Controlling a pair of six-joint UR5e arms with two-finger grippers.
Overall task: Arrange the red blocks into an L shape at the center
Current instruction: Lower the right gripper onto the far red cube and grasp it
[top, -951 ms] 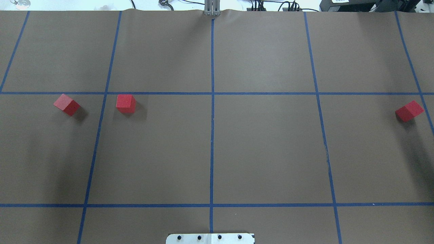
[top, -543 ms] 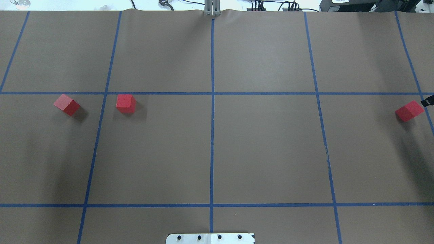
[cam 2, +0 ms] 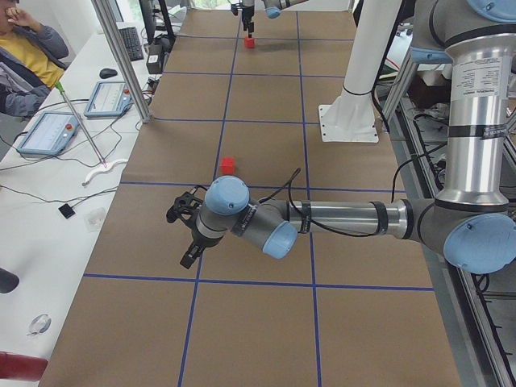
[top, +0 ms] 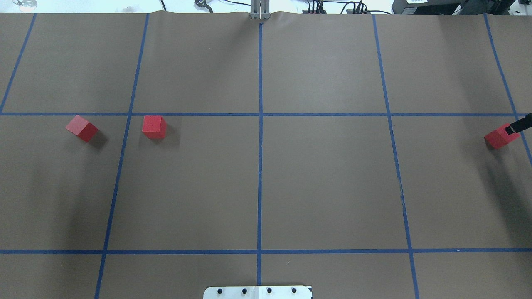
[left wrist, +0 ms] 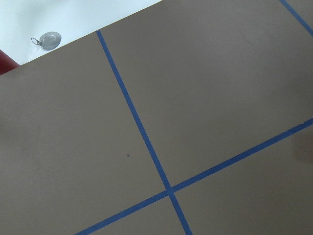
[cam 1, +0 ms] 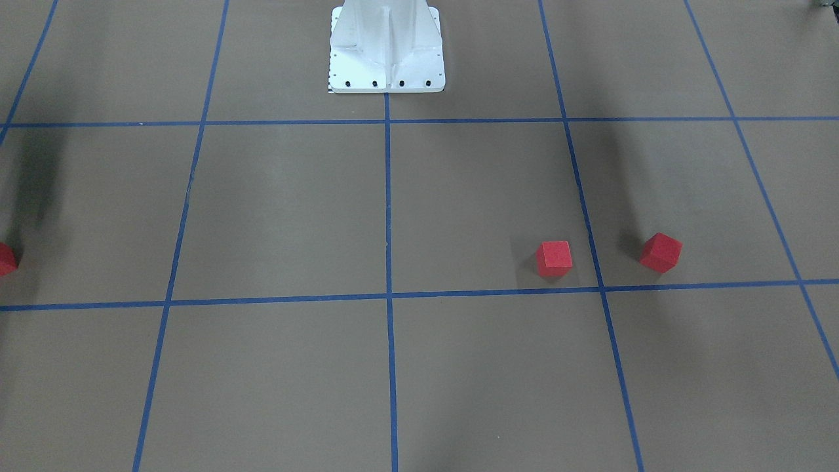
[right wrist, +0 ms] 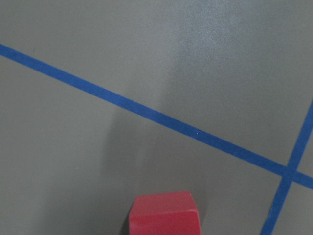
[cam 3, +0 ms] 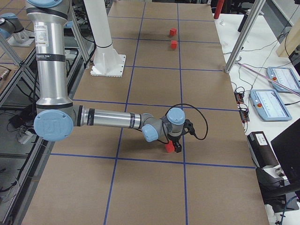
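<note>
Your right gripper [cam 3: 177,147] had just slid in over the far-right red block [top: 501,138]. A second earlier the overhead view showed less of it, so a first pick looked imminent. The far-left block [top: 82,128] and the inner-left block [top: 154,126] sat well away from the center [top: 274,174]. Only the right-side view showed the whole arm. I couldn't tell the finger gap there, nor on the left gripper [cam 2: 189,250].

Cuts off one red block [cam 1: 5,259] at the front-facing view's left edge, and again at the right wrist view's bottom edge. Shows only a black finger [top: 516,127] of the right gripper [cam 3: 173,148] at the overhead view's right edge; cannot tell the jaws' spread. Same for the left gripper [cam 2: 184,238], seen sidelong only.
</note>
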